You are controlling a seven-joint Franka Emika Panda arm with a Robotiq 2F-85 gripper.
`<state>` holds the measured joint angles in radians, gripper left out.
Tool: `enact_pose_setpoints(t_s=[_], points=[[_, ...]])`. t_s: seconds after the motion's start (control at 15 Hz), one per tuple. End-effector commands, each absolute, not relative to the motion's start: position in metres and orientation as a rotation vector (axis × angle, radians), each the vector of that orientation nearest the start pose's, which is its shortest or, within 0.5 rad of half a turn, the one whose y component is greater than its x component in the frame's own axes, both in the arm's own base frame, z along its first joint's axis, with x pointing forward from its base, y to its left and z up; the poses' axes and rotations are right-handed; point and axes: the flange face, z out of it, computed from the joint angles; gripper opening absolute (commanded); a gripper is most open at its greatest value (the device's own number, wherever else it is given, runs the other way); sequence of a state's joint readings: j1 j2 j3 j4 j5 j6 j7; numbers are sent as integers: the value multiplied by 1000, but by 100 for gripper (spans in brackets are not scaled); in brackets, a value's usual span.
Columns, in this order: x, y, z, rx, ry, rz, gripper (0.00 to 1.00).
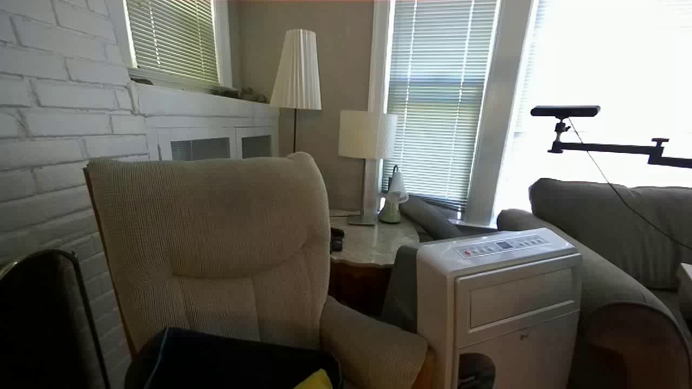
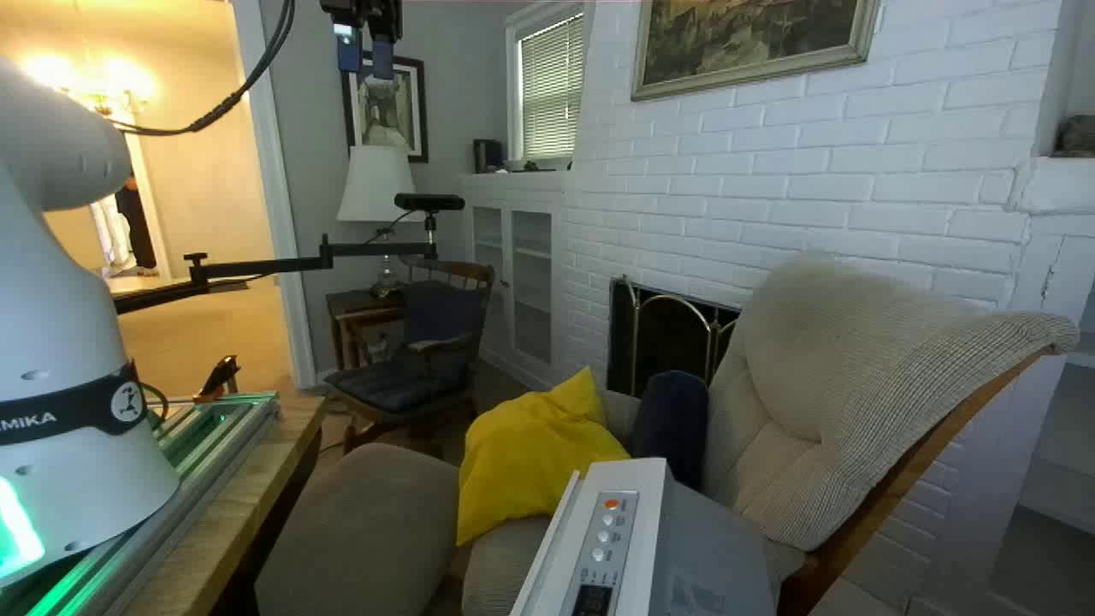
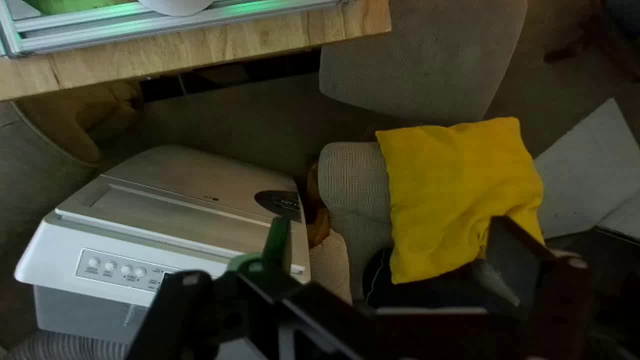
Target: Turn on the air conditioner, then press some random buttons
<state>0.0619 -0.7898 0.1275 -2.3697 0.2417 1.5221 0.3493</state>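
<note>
The white air conditioner stands between the armchair and a grey sofa; it also shows in an exterior view and in the wrist view. Its buttons run along the top panel beside a small display. They show as round white buttons below an orange-red mark, and at the panel's left part in the wrist view. My gripper is high in the air, well above the unit. In the wrist view the gripper is open and empty, and its body hides part of the panel.
A beige armchair with a yellow pillow stands close beside the unit. A wooden table edge carries the robot base. A camera arm reaches out from the table. Lamps stand on a side table behind.
</note>
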Motion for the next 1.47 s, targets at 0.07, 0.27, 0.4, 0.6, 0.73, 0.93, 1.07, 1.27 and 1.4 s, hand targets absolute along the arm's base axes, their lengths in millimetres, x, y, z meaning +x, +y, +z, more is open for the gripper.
enact_pose_setpoints(t_s=[0.07, 0.27, 0.4, 0.6, 0.73, 0.93, 1.07, 1.27, 1.4], points=[[290, 94, 580, -2993, 294, 148, 100], [290, 94, 580, -2993, 294, 148, 100], [290, 94, 580, -2993, 294, 148, 100], [290, 94, 580, -2993, 294, 148, 100], [299, 92, 576, -2989, 350, 118, 100], [324, 83, 559, -2978, 462, 66, 100], [345, 74, 541, -2969, 535, 41, 100], [373, 64, 508, -2971, 576, 2, 100], [389, 60, 487, -2987, 565, -30, 100]])
